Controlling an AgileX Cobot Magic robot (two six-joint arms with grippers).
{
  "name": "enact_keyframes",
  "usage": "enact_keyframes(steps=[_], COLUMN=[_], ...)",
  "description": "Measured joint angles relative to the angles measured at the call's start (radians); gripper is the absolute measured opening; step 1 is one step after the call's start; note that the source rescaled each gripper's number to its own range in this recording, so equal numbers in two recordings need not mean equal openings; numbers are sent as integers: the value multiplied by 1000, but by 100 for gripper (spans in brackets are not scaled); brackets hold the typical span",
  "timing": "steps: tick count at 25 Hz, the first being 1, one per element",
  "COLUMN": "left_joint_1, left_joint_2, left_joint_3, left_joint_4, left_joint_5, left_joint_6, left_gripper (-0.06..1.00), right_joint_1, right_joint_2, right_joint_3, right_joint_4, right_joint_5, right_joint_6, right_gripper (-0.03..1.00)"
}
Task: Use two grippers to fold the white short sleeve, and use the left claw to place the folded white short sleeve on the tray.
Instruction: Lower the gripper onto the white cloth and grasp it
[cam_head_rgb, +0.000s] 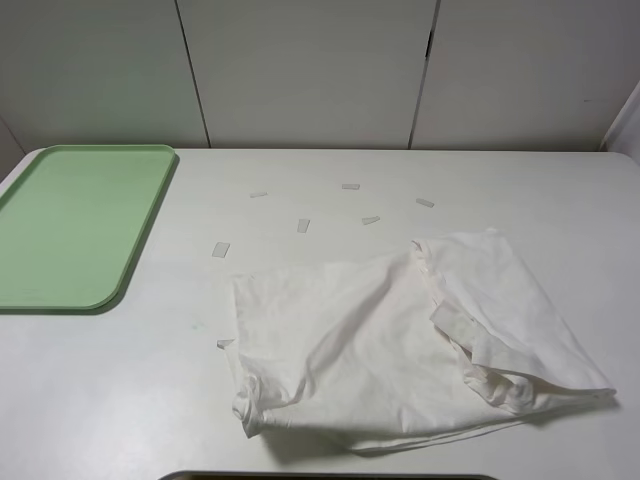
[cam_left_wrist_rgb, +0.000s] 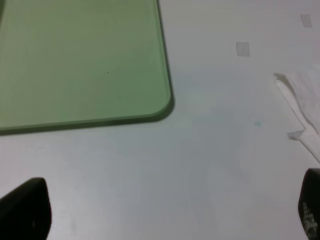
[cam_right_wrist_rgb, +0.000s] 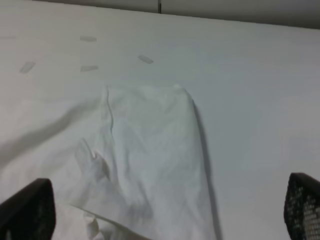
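Green tray and rumpled white short sleeve well apart on table, left gripper and right gripper both spread wide, empty.

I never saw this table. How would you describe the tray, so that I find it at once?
Look at the white table and follow it to its far left corner. There lies the tray, flat, rectangular, with rounded corners and a low rim. It is the only green thing; the white short sleeve and the tape strips are pale.
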Motion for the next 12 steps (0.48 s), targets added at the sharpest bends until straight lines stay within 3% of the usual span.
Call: enact_keyframes(steps=[12], left_joint_1=[0], left_joint_2=[0], left_joint_3=[0], left_joint_4=[0], left_joint_5=[0], left_joint_6=[0], left_gripper=[100], right_joint_1=[0], right_joint_2=[0], right_joint_3=[0], right_joint_4=[0], right_joint_5=[-14], right_joint_6=[-11], right_gripper=[100])
